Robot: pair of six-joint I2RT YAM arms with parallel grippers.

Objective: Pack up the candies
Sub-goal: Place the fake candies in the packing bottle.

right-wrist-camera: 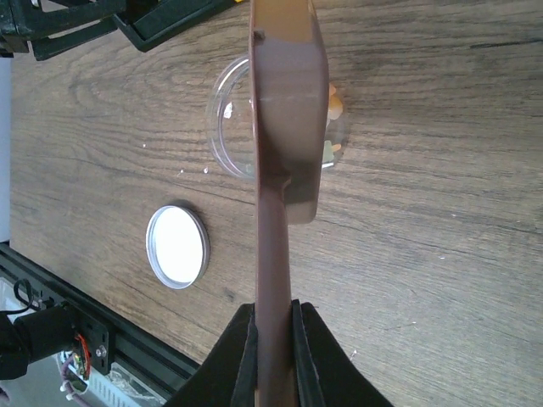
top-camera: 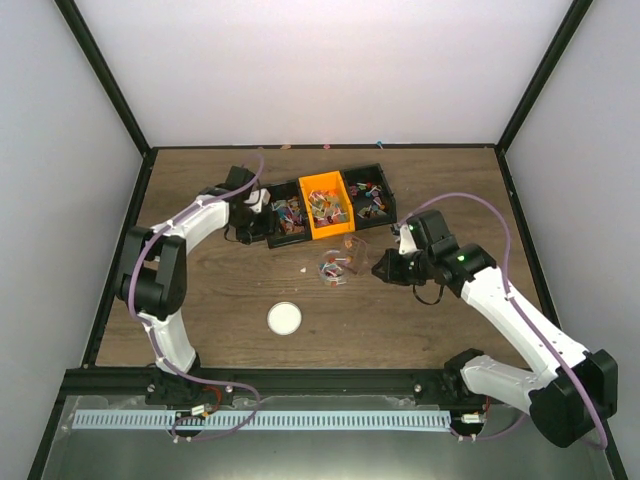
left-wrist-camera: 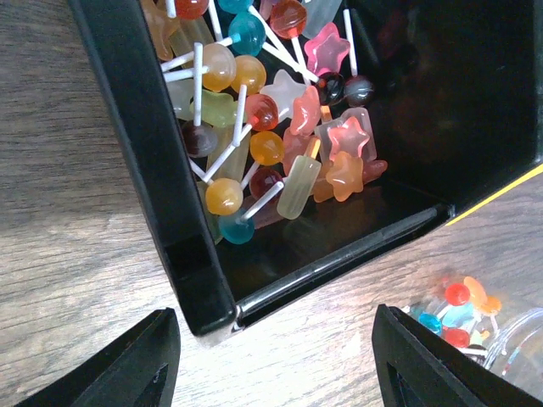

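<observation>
Candies (top-camera: 322,205) in mixed colours fill three bins at the back: a left black bin (top-camera: 286,232), an orange bin (top-camera: 333,229) and a right black bin (top-camera: 372,178). A few candies (top-camera: 331,268) lie in a small clear jar (top-camera: 335,281). My right gripper (top-camera: 381,272) is shut on the handle of a brown scoop (right-wrist-camera: 287,110), whose bowl hangs over the jar (right-wrist-camera: 229,127). My left gripper (left-wrist-camera: 271,356) is open and empty at the near corner of the left black bin (left-wrist-camera: 182,246), which holds lollipop candies (left-wrist-camera: 254,110).
The jar's round white lid (top-camera: 284,318) lies on the wooden table nearer the arms; it also shows in the right wrist view (right-wrist-camera: 177,246). A crumb (top-camera: 305,268) lies left of the jar. Black frame rails edge the table.
</observation>
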